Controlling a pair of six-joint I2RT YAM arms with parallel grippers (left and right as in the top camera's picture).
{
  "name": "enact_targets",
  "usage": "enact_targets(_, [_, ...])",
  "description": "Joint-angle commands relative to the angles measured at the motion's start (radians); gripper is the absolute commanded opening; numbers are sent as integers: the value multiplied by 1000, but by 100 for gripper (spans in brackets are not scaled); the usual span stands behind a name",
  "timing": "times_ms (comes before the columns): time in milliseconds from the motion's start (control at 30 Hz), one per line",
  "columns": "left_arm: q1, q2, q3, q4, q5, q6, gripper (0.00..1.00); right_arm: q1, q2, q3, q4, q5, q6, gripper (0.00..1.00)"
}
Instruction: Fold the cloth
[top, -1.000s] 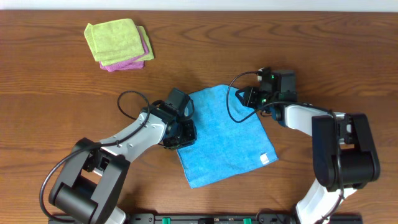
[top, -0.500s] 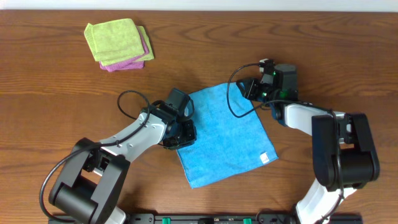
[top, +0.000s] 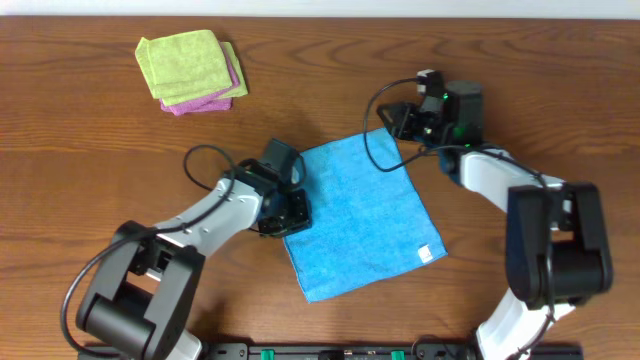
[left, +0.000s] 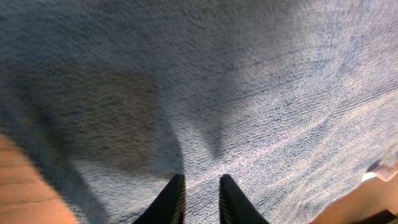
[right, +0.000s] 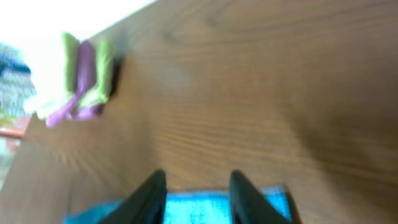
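The sky-blue cloth (top: 360, 215) lies spread flat on the wooden table, with its white tag (top: 427, 253) at the near right edge. My left gripper (top: 288, 208) sits at the cloth's left edge. In the left wrist view its fingers (left: 200, 180) stand slightly apart with the cloth (left: 261, 93) lying below them. My right gripper (top: 397, 118) is just beyond the cloth's far corner, off the cloth. In the right wrist view its fingers (right: 193, 177) are apart and empty, with the cloth's corner (right: 217, 208) below them.
A folded lime-green cloth (top: 185, 62) lies on a pink-purple one (top: 215, 100) at the far left of the table. Both also show blurred in the right wrist view (right: 87, 74). Black cables loop beside both wrists.
My right gripper has moved off the cloth's far right corner toward the far side of the table, and the corner stayed down. My left gripper has shifted slightly left.
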Motion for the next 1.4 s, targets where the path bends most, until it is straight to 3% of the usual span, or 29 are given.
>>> enact_targets(0, [60, -54, 28, -36, 68, 14, 25, -80, -111, 23, -129, -33, -52, 36])
enact_targets(267, [99, -348, 29, -176, 118, 34, 38, -227, -467, 23, -776, -32, -253, 43])
enact_targets(500, [88, -609, 12, -400, 7, -149, 59, -305, -612, 5, -1172, -22, -350, 47])
enact_targets(567, [68, -671, -16, -409, -15, -203, 73, -335, -623, -23, -1205, -24, -372, 47])
enact_targets(600, [52, -703, -37, -407, -33, -239, 85, -354, -626, -48, -1207, -33, -373, 48])
enact_targets(667, [15, -755, -89, -385, -63, -324, 91, -391, -628, -107, -1193, -82, -376, 50])
enact_targets(933, [-83, -846, -343, -132, -79, -597, 89, -460, -626, -312, -1070, -186, -385, 59])
enact_targets(1167, [-120, -845, -518, 97, -103, -790, 85, -460, -626, -323, -1048, -179, -384, 59])
enact_targets(1367, [-154, -843, -629, 186, -109, -920, 80, -460, -626, -323, -1026, -179, -349, 60])
